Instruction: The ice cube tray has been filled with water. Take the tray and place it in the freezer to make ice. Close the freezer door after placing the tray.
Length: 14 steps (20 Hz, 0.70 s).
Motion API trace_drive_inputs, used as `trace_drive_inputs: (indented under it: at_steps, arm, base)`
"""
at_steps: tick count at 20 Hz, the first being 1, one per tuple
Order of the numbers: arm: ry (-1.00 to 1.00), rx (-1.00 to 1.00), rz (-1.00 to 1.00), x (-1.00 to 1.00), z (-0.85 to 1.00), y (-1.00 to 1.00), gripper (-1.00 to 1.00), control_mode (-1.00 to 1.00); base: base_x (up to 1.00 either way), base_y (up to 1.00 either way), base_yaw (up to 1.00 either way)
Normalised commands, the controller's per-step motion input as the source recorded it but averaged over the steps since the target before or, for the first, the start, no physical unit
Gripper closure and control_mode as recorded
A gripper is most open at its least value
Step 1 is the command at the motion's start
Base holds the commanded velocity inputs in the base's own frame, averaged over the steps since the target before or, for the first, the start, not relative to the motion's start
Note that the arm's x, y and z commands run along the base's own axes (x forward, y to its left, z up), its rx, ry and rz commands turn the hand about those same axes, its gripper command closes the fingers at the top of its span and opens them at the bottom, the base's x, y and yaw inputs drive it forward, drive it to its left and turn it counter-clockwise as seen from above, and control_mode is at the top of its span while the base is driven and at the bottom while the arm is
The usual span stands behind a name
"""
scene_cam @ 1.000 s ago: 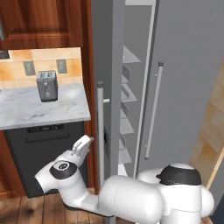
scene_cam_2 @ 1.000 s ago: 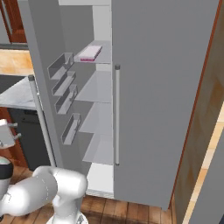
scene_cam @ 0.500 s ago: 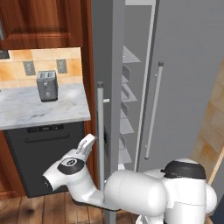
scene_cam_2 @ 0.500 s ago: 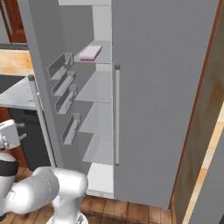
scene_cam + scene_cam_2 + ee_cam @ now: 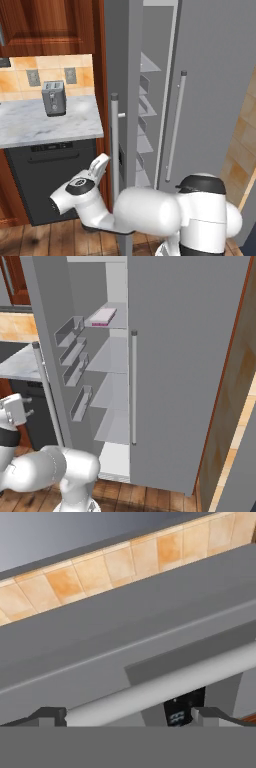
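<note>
Right base view: pale pinkish ice cube tray (image 5: pixel 101 317) flat on upper freezer (image 5: pixel 112 361) shelf; gripper (image 5: pixel 128 716) wide open, empty.

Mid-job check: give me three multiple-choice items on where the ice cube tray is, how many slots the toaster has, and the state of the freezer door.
1. Where is the ice cube tray?
A. On a top shelf inside the freezer
B. On the counter
C. In the gripper

2. How many slots has the toaster?
A. One
B. Two
C. Four

3. What state is the freezer door in?
A. Shut
B. Open
C. Taken off

Answers:
1. A: in the right base view the pinkish tray lies flat on a high shelf.
2. B: two dark slots show on its top in the left base view.
3. B: the door stands swung out, its shelf bins showing, and the open gripper faces its bar handle.
</note>
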Motion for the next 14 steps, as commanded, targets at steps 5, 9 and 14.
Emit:
trace_drive_inputs:
  at_steps: [5, 9, 14]
  arm:
    - [0.01, 0.0, -0.08, 0.3, -0.08, 0.09, -1.0, -1.0]
    - [0.01, 0.0, -0.06, 0.35, -0.07, 0.15, -1.0, -1.0]
    - [0.02, 0.0, -0.05, 0.36, -0.11, 0.2, -1.0, -1.0]
  base:
    - [0.0, 0.0, 0.0]
    - [0.0, 0.0, 0.0]
    - [0.0, 0.0, 0.0]
